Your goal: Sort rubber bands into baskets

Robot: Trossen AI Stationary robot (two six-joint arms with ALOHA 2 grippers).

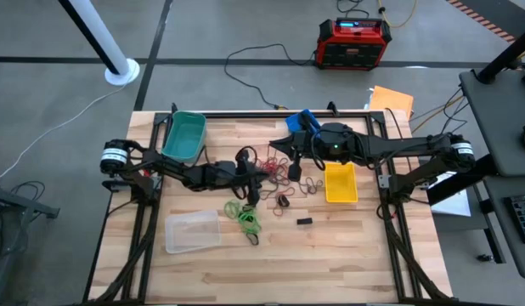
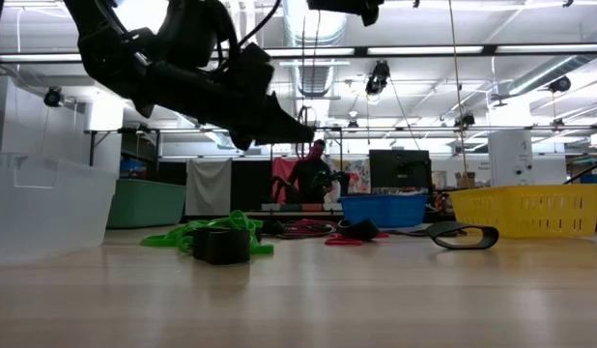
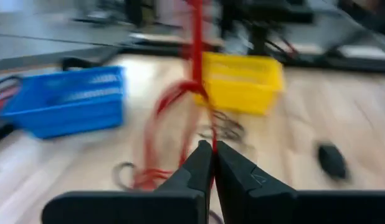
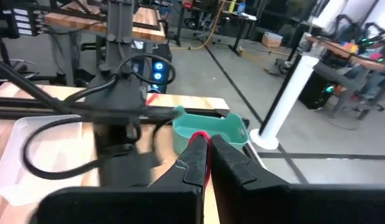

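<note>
A loose pile of red, black and brown rubber bands [image 1: 286,170] lies mid-table, with a clump of green ones [image 1: 244,217] nearer the front. The teal basket [image 1: 184,136] stands far left, the blue basket [image 1: 301,120] at the far middle, the yellow basket [image 1: 341,183] to the right and the clear basket [image 1: 193,231] near left. My left gripper [image 3: 212,148] hovers low over the pile, shut on a red rubber band [image 3: 195,56]. My right gripper [image 4: 205,140] is higher, beside the blue basket, and also shows red between its shut fingertips. My left gripper pinches a red band strand [image 3: 207,121] between its two fingertips, coming in nearly level from the table's left. One strand runs taut up and away from the fingers. Other red loops [image 3: 156,130] hang slack down to the table. My right gripper pinches a bit of red band [image 4: 200,135] at its fingertips, held level and well above the table, coming from the table's right. How the band sits beyond the tips is hidden by the fingers.
A wide black band [image 2: 465,235] lies in front of the yellow basket. Bare wood stretches along the near edge. A person stands in the room far behind the table.
</note>
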